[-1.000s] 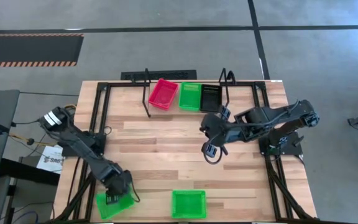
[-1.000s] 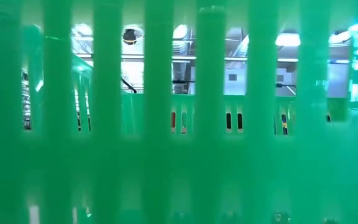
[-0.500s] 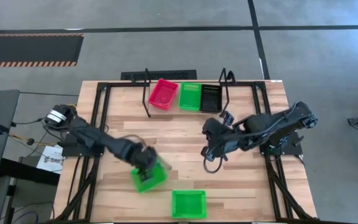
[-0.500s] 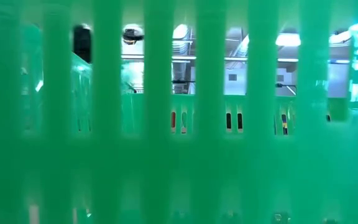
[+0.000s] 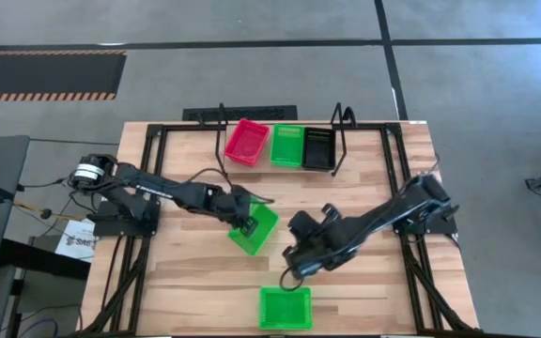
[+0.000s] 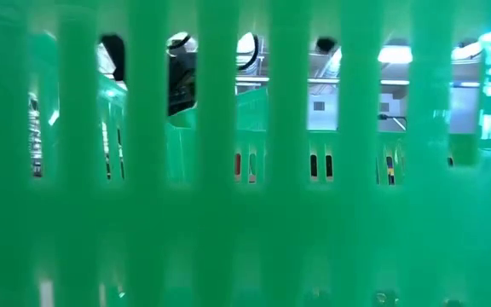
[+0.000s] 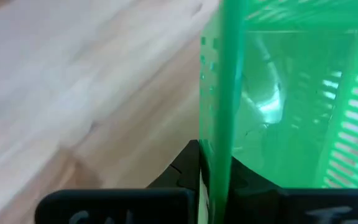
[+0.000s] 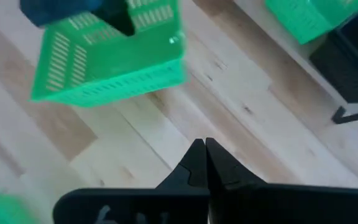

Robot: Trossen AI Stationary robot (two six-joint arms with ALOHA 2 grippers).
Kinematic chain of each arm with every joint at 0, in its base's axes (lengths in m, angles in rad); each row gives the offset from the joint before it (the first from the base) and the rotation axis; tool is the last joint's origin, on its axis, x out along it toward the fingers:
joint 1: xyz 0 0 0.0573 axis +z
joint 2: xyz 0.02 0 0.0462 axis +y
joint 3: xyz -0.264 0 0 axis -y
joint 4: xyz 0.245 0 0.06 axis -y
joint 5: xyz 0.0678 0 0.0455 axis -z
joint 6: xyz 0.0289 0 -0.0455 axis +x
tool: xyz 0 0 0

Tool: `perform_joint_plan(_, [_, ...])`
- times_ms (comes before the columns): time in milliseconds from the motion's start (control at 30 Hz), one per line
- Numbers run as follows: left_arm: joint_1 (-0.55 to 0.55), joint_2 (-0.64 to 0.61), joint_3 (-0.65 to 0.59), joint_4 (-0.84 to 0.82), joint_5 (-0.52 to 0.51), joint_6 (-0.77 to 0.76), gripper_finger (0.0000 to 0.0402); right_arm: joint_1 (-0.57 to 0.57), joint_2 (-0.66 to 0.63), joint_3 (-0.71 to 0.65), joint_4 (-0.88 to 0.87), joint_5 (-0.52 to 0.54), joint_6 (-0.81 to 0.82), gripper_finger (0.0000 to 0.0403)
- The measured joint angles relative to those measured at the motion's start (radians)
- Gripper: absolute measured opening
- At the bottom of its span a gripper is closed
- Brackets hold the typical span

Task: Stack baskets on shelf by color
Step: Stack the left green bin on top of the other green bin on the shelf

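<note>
Wood planks of the table [image 5: 195, 272] fill most of the high view, with the shelf [image 5: 280, 167] at its far edge carrying a red-pink basket [image 5: 247, 141], a green basket [image 5: 286, 145] and a black basket [image 5: 318, 147] side by side. Another green one [image 5: 285, 308] sits at the near edge, so close to the low camera that it fills that view. Over the table middle, the left gripper [image 5: 245, 222] is closed on the rim of a tilted green basket [image 5: 255, 227], the thin wall between its jaws. Just beside it, the right gripper [image 5: 296, 266] hangs with jaws shut, holding nothing.
</note>
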Motion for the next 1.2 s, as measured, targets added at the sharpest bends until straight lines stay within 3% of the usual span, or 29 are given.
perform_joint_plan(133, [0.020,0.003,0.000,0.039,0.021,0.040,0.0000,0.007,0.076,-0.002,0.035,-0.051,-0.009,0.0000])
perform_joint_plan(300, [0.023,0.003,0.000,0.033,0.041,0.096,0.0000,0.009,0.083,0.000,0.097,-0.106,-0.096,0.0000])
perform_joint_plan(633, [0.023,0.099,-0.001,-0.019,0.039,0.122,0.0000,0.002,-0.068,0.000,0.159,-0.075,-0.155,0.0000])
perform_joint_plan(833, [0.023,0.186,0.004,0.092,0.111,0.093,0.0000,0.011,-0.150,-0.001,0.172,-0.045,-0.220,0.0000])
perform_joint_plan(1200, [0.072,0.124,0.087,0.062,0.217,0.174,0.0025,0.007,-0.145,0.000,0.072,-0.034,-0.285,0.0000])
